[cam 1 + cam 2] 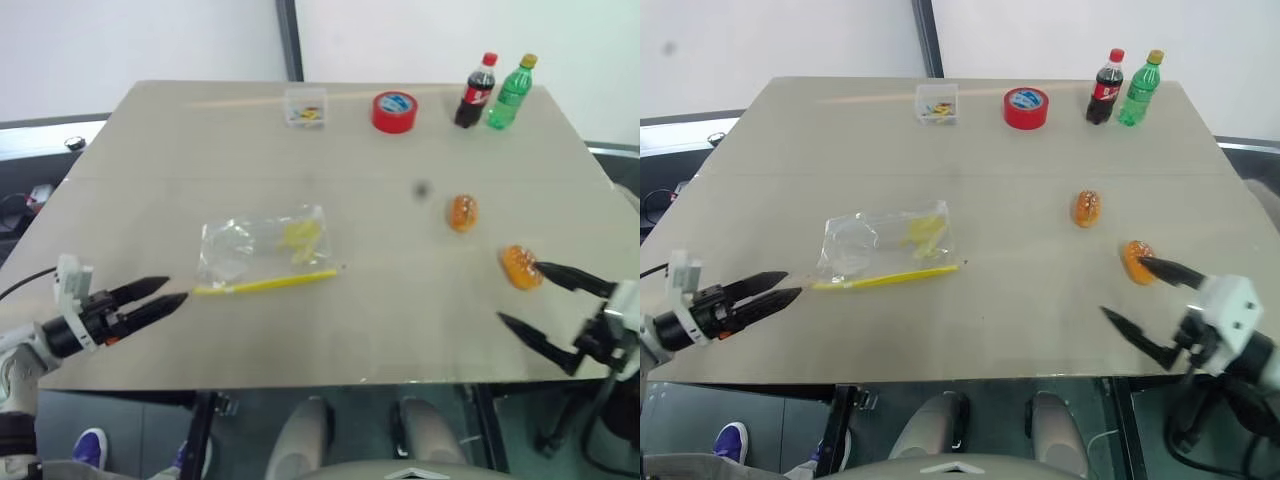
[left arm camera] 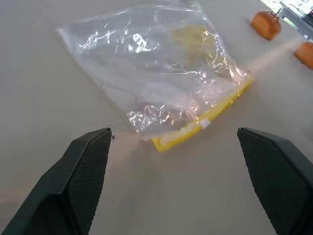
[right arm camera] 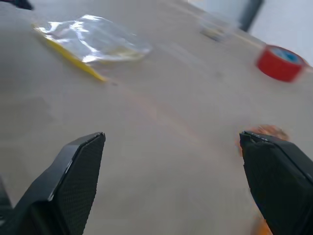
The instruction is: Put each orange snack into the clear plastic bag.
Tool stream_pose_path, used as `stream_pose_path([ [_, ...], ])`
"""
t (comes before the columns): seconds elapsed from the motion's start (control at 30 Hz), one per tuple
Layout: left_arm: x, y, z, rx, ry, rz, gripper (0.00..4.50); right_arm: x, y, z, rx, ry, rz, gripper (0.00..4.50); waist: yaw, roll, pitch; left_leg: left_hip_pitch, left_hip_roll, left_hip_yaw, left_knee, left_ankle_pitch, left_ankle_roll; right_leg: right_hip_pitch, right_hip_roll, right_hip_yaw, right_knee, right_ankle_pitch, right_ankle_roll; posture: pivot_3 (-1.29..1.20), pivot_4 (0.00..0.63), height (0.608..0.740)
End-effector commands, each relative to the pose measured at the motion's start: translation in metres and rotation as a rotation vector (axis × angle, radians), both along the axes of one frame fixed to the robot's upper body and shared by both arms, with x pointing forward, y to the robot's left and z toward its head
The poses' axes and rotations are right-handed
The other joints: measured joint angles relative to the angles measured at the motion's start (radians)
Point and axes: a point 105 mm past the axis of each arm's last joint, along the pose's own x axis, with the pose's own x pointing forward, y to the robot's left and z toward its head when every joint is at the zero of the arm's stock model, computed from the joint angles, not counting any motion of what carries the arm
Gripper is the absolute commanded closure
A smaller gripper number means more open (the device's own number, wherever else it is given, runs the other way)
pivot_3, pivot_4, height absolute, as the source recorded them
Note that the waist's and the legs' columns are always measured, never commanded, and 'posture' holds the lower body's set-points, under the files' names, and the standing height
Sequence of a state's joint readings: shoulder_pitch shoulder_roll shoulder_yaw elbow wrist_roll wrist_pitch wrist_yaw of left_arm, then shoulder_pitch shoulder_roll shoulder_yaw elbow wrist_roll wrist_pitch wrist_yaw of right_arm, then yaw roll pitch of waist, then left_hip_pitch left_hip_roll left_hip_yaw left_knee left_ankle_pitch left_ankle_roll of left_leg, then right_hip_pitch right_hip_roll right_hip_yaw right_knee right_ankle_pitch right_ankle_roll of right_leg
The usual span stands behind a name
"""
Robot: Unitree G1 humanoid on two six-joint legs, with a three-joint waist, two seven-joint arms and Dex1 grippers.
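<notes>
Right tool (image 1: pixel 533 296) by table edge (image 1: pixel 330 383)

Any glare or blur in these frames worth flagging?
Left wrist view: sharp, bright glints on the clear bag. Right wrist view: soft throughout, red tape roll and small clear box smeared. Left eye view: pale sheen streak along the table far edge.

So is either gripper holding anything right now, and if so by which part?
Nothing is held. The left gripper is open short of the clear plastic bag; the right gripper is open beside an orange snack.
</notes>
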State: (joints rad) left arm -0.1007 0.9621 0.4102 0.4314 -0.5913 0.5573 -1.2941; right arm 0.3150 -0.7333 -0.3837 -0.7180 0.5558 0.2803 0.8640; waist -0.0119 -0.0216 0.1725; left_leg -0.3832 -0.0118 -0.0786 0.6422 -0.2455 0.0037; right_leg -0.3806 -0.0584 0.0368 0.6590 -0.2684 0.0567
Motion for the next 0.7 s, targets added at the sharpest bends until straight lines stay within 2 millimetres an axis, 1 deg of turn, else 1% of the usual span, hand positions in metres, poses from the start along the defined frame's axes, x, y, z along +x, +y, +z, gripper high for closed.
stream_pose_path([
  [0.03,0.009,0.007,0.013,-0.071,0.114,0.049,0.12,0.000,0.029,0.010,-0.001,-0.031,0.110,0.00,0.001,0.000,0.000,-0.001,-0.001,-0.001,0.000,0.000,0.000,-0.001,0.002,-0.002,0.000,0.000,0.000,0.00,0.150,0.740],
  [0.1,0.018,0.009,0.017,-0.144,0.142,0.085,0.12,0.000,0.041,0.012,0.009,-0.041,0.155,0.00,0.001,0.000,0.000,-0.001,-0.002,-0.002,0.001,0.000,0.000,0.000,0.004,-0.004,0.001,0.000,0.000,0.00,0.150,0.740],
  [0.17,0.026,0.009,0.015,-0.184,0.189,0.116,0.12,-0.001,0.049,0.012,0.005,-0.052,0.179,0.00,0.000,0.000,0.000,-0.003,-0.003,-0.003,0.002,0.000,0.000,-0.001,0.004,-0.005,0.001,0.000,0.001,0.00,0.150,0.740],
  [0.27,0.033,0.002,0.008,-0.226,0.250,0.101,0.12,-0.001,0.051,0.011,0.001,-0.054,0.182,0.00,-0.003,0.000,0.000,-0.006,-0.004,-0.004,0.002,0.000,0.000,-0.003,0.004,-0.006,0.001,0.000,0.001,0.00,0.150,0.740],
  [0.3,0.036,-0.001,0.005,-0.234,0.265,0.099,0.12,-0.001,0.051,0.011,0.001,-0.053,0.181,0.00,-0.003,0.000,0.000,-0.009,-0.004,-0.005,0.003,0.000,0.000,-0.007,0.004,-0.007,0.003,0.000,0.001,0.00,0.150,0.740],
  [0.37,0.043,-0.015,-0.003,-0.295,0.330,0.068,0.12,-0.003,0.050,0.009,-0.011,-0.048,0.180,0.00,-0.003,0.000,0.000,-0.014,-0.004,-0.005,0.006,0.000,0.000,-0.011,0.005,-0.007,0.004,0.000,0.001,0.00,0.150,0.740],
  [0.43,0.048,-0.027,-0.008,-0.336,0.381,0.035,0.12,-0.005,0.049,0.008,-0.016,-0.045,0.175,0.00,0.004,0.000,0.000,-0.014,-0.006,-0.004,0.008,0.000,0.000,-0.010,0.005,-0.009,0.005,0.000,0.001,0.00,0.150,0.740],
  [0.47,0.049,-0.029,-0.010,-0.342,0.393,0.027,0.12,-0.006,0.049,0.008,-0.016,-0.045,0.174,0.00,0.004,0.000,0.000,-0.014,-0.009,-0.004,0.009,0.000,0.000,-0.008,0.004,-0.010,0.005,0.000,0.001,0.00,0.150,0.740],
  [0.6,0.057,-0.058,-0.015,-0.409,0.445,-0.086,0.12,-0.011,0.047,0.007,-0.027,-0.043,0.148,0.00,0.003,0.002,-0.001,-0.013,-0.009,-0.006,0.010,0.000,0.000,-0.006,0.004,-0.011,0.005,0.000,0.001,0.00,0.150,0.740],
  [0.7,0.061,-0.074,-0.018,-0.460,0.465,-0.140,0.12,-0.015,0.047,0.006,-0.034,-0.044,0.125,0.00,0.001,0.002,-0.002,-0.013,-0.010,-0.006,0.011,0.000,0.000,-0.005,0.004,-0.012,0.005,0.000,0.001,0.00,0.150,0.740],
])
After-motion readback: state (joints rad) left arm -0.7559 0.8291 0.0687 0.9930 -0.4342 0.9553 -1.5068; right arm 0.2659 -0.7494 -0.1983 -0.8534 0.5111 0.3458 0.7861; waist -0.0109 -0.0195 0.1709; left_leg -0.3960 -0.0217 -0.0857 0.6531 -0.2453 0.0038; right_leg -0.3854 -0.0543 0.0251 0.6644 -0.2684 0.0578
